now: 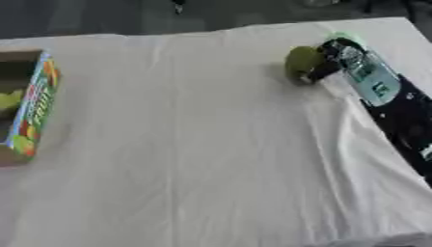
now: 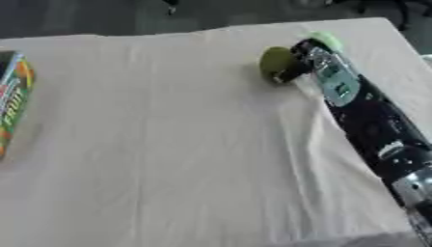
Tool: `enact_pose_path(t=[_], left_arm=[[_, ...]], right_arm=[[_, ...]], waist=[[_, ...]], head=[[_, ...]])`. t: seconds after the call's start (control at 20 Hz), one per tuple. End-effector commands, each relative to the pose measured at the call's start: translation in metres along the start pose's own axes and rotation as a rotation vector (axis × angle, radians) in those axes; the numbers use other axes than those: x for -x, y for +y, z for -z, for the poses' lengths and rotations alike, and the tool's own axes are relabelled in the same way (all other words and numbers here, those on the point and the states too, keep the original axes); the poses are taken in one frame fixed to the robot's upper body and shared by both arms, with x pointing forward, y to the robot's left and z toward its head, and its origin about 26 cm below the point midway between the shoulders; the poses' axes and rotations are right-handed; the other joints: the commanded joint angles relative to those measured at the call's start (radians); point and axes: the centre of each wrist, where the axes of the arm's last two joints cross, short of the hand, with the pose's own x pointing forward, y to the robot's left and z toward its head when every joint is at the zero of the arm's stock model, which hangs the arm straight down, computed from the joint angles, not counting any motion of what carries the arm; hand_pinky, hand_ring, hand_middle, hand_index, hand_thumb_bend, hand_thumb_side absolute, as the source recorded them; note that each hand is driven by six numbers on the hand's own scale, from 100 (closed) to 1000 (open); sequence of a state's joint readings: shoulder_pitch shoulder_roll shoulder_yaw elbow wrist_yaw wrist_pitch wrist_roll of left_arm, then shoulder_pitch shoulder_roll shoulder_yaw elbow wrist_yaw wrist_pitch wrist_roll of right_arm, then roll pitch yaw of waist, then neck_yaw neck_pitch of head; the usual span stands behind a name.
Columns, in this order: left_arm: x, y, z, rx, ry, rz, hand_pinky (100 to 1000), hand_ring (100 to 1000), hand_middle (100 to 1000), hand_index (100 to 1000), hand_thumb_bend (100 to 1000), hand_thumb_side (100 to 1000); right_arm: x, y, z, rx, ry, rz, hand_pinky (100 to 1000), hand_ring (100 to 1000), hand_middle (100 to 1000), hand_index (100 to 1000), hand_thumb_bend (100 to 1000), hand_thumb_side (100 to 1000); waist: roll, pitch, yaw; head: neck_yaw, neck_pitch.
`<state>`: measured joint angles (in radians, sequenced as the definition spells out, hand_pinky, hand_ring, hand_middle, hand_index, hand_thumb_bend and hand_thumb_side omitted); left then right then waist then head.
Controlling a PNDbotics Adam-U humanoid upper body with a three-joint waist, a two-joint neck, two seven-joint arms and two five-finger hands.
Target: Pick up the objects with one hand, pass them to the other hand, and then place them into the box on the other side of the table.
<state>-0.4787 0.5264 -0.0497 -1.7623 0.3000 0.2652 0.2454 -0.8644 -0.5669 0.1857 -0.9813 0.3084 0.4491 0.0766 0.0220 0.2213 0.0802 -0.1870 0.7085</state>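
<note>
My right arm (image 2: pixel 371 120) stretches from the near right toward the far right of the white tablecloth (image 1: pixel 194 144). There my right hand (image 1: pixel 325 67) curls its fingers around a green fruit (image 1: pixel 302 62) resting on the cloth. The colourful box (image 1: pixel 33 103) sits at the left edge, well apart from the fruit.

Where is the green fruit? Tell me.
The green fruit sits far right on the white cloth, against the right hand, far across from the box.

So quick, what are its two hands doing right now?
Right hand: curled round the olive-green round object at the table's far right.
Left hand: not in view.
</note>
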Motion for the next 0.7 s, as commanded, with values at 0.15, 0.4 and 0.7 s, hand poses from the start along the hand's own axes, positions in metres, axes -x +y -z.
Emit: enact_pose_path(t=[0.15, 0.4, 0.7], left_arm=[[-0.008, 0.007, 0.003, -0.009, -0.027, 0.017, 641, 720, 668, 768, 423, 526], [-0.008, 0.007, 0.002, -0.007, -0.027, 0.019, 642, 719, 669, 769, 419, 528], [-0.011, 0.007, 0.003, -0.004, -0.039, 0.022, 641, 720, 669, 769, 421, 523]], right_arm=[[-0.01, -0.02, -0.005, 0.074, -0.043, 0.01, 756, 605, 397, 566, 208, 100], [-0.016, -0.025, -0.01, 0.085, -0.07, -0.006, 749, 588, 378, 544, 161, 100], [-0.027, -0.037, -0.022, 0.13, -0.146, 0.023, 738, 563, 339, 515, 100, 100]], waist=[[0.001, -0.02, -0.003], [0.002, -0.022, -0.005], [0.005, -0.024, -0.008]], head=[[0.001, -0.013], [0.001, -0.013], [0.003, -0.011]])
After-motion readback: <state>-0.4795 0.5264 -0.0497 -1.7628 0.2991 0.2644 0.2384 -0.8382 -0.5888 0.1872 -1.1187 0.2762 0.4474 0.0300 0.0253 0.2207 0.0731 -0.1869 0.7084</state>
